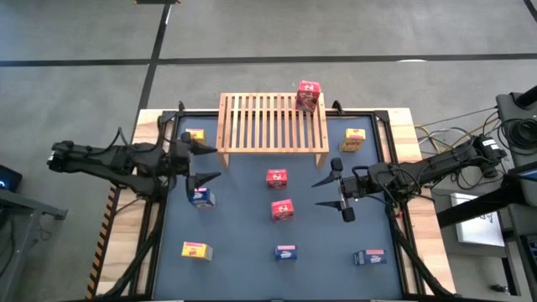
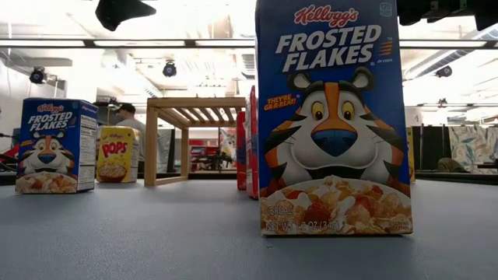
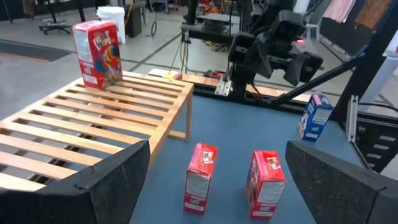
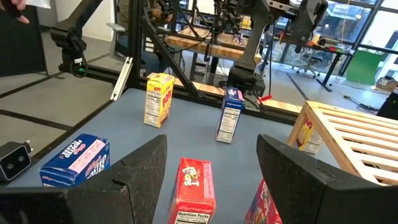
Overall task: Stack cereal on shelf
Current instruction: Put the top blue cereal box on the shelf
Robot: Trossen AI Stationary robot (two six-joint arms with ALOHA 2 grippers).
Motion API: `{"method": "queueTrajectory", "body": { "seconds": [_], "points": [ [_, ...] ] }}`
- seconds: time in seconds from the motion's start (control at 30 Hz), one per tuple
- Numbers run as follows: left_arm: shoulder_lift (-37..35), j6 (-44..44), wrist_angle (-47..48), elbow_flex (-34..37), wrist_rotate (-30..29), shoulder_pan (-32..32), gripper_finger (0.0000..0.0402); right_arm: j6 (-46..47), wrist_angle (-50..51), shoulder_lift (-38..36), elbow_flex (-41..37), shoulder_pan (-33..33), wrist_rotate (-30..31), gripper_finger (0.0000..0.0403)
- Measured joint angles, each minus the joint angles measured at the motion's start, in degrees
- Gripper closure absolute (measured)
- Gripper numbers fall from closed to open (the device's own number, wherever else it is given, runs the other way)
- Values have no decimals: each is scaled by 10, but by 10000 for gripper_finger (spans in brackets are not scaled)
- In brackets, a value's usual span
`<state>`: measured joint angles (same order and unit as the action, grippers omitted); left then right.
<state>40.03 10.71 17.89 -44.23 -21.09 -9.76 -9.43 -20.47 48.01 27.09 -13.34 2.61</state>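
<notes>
Counting nine cereal boxes: one red box (image 1: 308,96) sitting on the shelf (image 1: 273,123), eight standing around it on the worktop (image 1: 252,235), both jaws hanging released, gripping nothing.

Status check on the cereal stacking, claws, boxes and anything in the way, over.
Left claw open, empty, beside rack. Right claw open, empty, near two red boxes on mat. One red box on shelf; the others on the table. Nothing blocking.

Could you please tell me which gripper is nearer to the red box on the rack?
Right. The right gripper is higher than the red box on the mat; the left gripper sits beyond the rack's opposite end.
</notes>
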Motion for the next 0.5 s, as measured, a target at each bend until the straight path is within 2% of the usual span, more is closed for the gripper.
{"method": "queueTrajectory", "body": {
  "seconds": [0.2,0.5],
  "points": [
    [42,5,-46,0,0,0,43,0,0,0,0,0,0,165],
    [108,3,-180,0,0,0,43,-1,0,0,0,0,0,165]
  ]
}}
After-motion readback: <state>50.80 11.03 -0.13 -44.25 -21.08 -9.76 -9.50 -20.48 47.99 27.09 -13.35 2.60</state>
